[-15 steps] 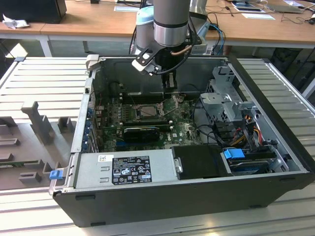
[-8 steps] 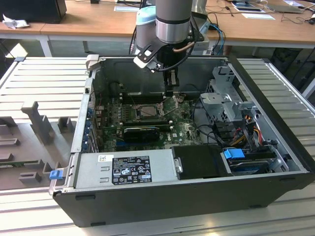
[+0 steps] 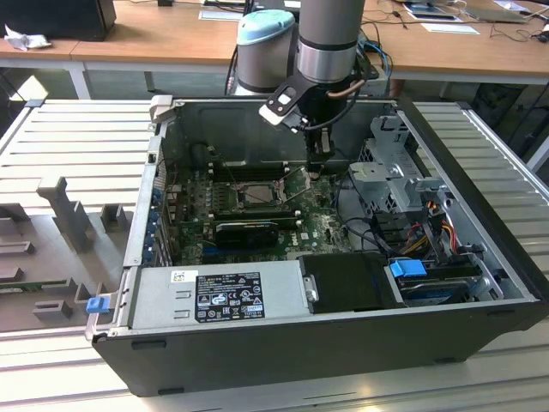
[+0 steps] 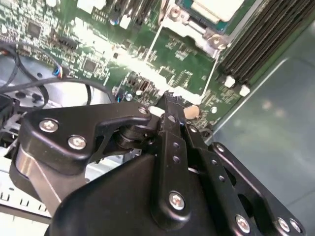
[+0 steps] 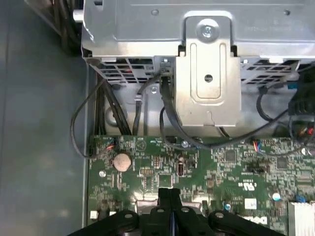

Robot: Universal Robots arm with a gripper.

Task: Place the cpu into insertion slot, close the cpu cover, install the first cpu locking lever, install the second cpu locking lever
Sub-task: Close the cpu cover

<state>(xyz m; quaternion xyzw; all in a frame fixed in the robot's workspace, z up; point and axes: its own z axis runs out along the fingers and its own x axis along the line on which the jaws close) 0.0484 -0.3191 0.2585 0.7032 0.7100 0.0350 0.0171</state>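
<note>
Silvery slot (image 3: 256, 194) sits mid-board in the exterior view. The gripper (image 3: 318, 169) hangs just beside it, toward that view's right, near a raised lever (image 3: 296, 178). Second wrist view: cpu (image 4: 216, 6) seated in the slot, cover (image 4: 189, 27) apparently down; fingers (image 4: 170, 115) pressed together, holding nothing. First wrist view: tips (image 5: 164, 199) over green board (image 5: 221, 162). Lever locking seems in hand, calling for a fine downward push.

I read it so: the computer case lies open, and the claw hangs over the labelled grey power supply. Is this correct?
Not quite. The computer case lies open, but the claw hangs over the green motherboard, beside the insertion slot, not over the power supply. The exterior view shows this.
</note>
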